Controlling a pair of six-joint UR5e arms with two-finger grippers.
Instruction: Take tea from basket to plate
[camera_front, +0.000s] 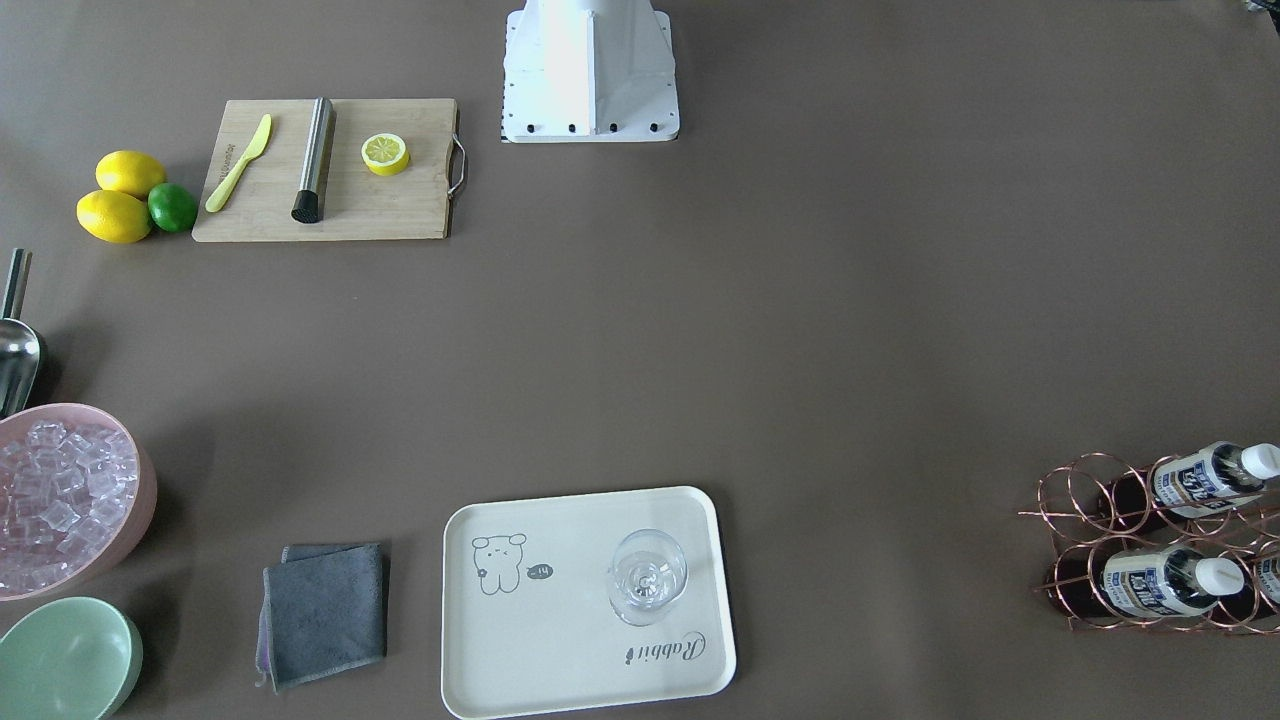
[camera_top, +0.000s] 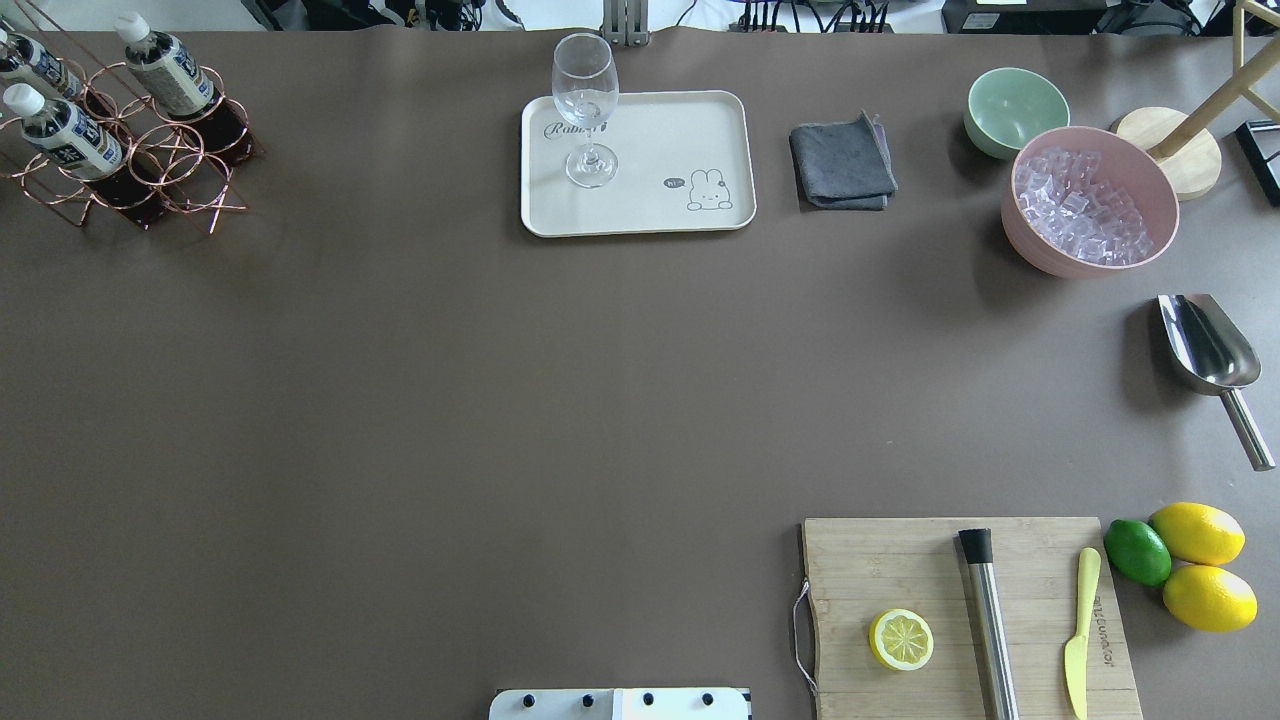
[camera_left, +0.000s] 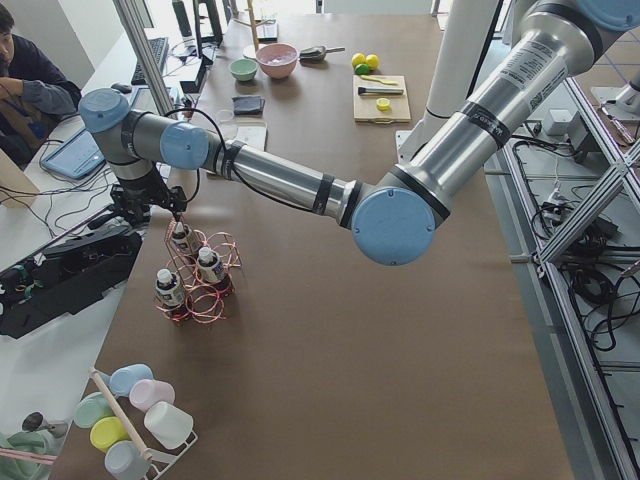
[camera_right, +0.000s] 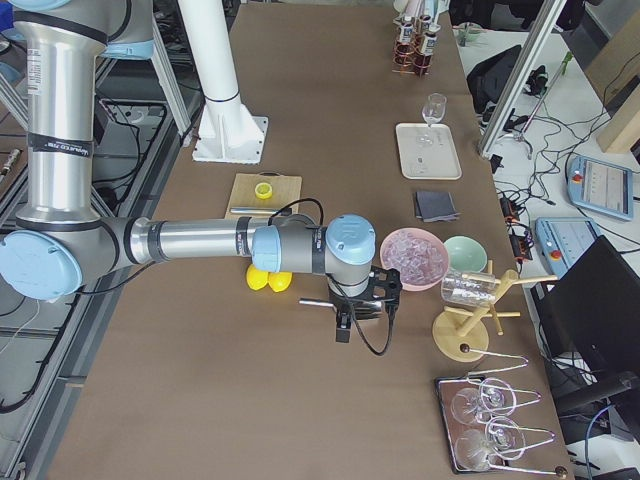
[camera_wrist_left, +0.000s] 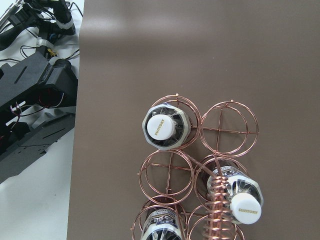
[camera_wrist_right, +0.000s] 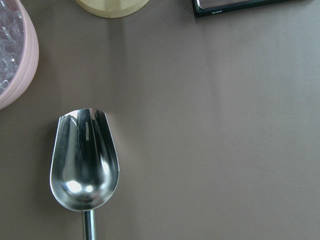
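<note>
Three tea bottles (camera_top: 165, 62) were held in the basket (camera_top: 150, 150); a glass (camera_top: 585, 100) was stood on the plate (camera_top: 650, 130). Grip of left pincer (camera_left: 160, 208) and right pincer (camera_right: 345, 322) was empty; whether open or closed could not be told.

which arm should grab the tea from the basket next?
Left. The left claw hangs over the basket, tea caps straight below its camera. The right claw is over the scoop, far from it.
</note>
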